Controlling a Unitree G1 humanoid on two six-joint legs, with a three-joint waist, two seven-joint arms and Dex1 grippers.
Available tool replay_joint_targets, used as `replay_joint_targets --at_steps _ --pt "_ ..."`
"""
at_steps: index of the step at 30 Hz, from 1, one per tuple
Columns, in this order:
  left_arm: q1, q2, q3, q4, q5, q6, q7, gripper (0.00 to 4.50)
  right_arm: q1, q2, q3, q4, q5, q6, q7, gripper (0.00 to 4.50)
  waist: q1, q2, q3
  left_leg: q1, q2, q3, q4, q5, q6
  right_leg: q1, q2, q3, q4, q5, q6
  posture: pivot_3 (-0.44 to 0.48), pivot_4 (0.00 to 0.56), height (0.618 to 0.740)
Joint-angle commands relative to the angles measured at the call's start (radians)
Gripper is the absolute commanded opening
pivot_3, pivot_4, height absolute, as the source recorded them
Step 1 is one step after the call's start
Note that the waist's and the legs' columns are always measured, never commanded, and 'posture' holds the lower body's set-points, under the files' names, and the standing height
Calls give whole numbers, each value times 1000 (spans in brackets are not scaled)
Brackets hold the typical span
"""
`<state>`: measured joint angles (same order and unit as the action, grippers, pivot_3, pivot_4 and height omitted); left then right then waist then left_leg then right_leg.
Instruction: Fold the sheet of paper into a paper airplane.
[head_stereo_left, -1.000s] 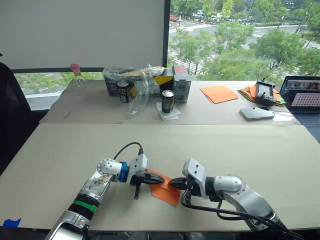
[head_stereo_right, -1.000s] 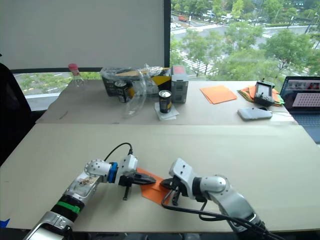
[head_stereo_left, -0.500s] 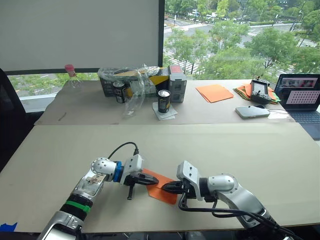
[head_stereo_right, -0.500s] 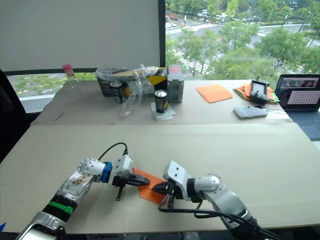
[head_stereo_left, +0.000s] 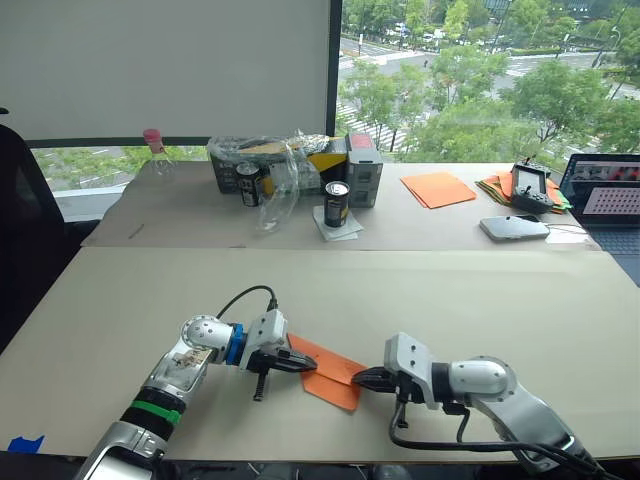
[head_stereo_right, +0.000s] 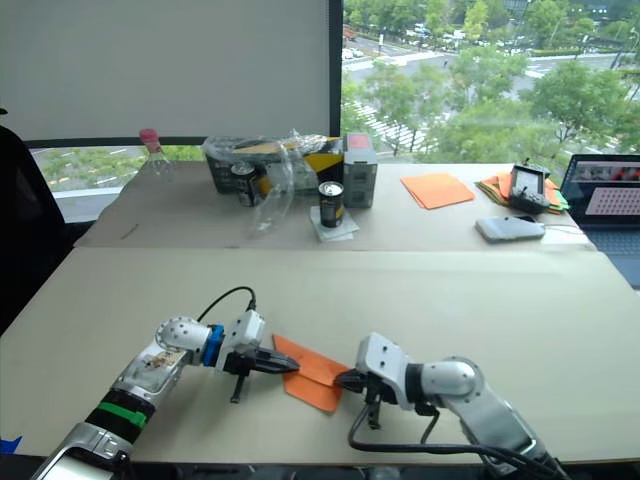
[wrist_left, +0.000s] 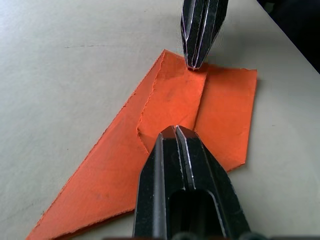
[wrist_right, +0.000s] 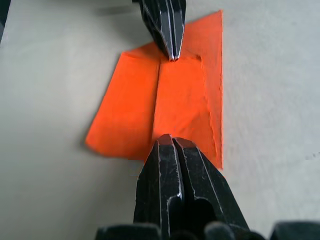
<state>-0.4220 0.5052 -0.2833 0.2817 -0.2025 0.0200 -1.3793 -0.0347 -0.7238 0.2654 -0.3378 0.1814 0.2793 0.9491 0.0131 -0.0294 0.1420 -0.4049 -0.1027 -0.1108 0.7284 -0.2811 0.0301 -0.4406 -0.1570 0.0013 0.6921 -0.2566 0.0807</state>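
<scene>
Between the two grippers, flat on the near table, lies the sheet of paper, already folded into a pointed wedge with layered flaps. The left gripper is brought in from the robot's left with its fingers closed together (no paper is seen between them), the tips pressed down on the paper near one end of a central crease. The right gripper is brought in from the robot's right, likewise closed to a narrow point, its tip meeting the paper's opposite edge at the other end of the same crease.

In the wrist views the crease is seen to run straight from one gripper's tip to the other's, so that both sets of fingers lie along the fold line and face each other across the sheet. The long axis of the wedge, by contrast, is set obliquely to this line, with its pointed end trailing off beside the left gripper.

Both arms are judged about equally near, each touching its own end of the crease. Any further pressing or sliding would be expected to follow this shared line.
</scene>
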Motion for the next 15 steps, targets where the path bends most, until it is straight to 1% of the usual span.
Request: replay_joint_targets --at_steps 1,4,6,9,10,12,15 --pt "3 -1 -24 40 27 -6 -9 0 65 -63 -15 41 -33 -44 33 33 1 0 0 1 0 0 0 0 0 2 0 0 -1 -1 2 0 150 670" --pt "-3 -8 -27 45 27 -8 -14 0 54 -66 -64 22 5 -69 33 33 2 0 0 1 0 0 0 0 1 3 -1 0 -2 -2 3 0 150 670" --pt "-4 -10 -28 46 26 -9 -15 0 13 -61 -91 -10 15 -67 23 33 2 0 0 1 -1 0 0 -1 1 2 -2 0 -3 -2 3 0 150 670" --pt "-3 -9 -27 47 26 -10 -18 0 -62 -31 -95 -89 43 -23 4 33 0 1 0 -1 -2 0 0 -1 1 1 -3 0 -3 -1 2 0 150 670" --pt "-2 -8 -27 46 25 -9 -18 0 -87 -18 -87 -107 48 -12 -1 33 -1 1 0 -1 -2 0 0 -1 1 1 -3 0 -3 -1 2 0 150 670" --pt "2 -7 -28 41 26 -6 -18 0 -149 21 -30 -108 13 -18 -6 33 -2 1 0 -1 -1 0 0 -1 1 0 -2 0 -3 -1 2 0 150 670" --pt "4 -6 -29 35 27 -2 -16 0 -193 71 45 -60 -43 -46 -7 33 0 1 0 -1 -1 -1 0 -1 2 0 -2 -1 -3 1 -2 0 150 670"
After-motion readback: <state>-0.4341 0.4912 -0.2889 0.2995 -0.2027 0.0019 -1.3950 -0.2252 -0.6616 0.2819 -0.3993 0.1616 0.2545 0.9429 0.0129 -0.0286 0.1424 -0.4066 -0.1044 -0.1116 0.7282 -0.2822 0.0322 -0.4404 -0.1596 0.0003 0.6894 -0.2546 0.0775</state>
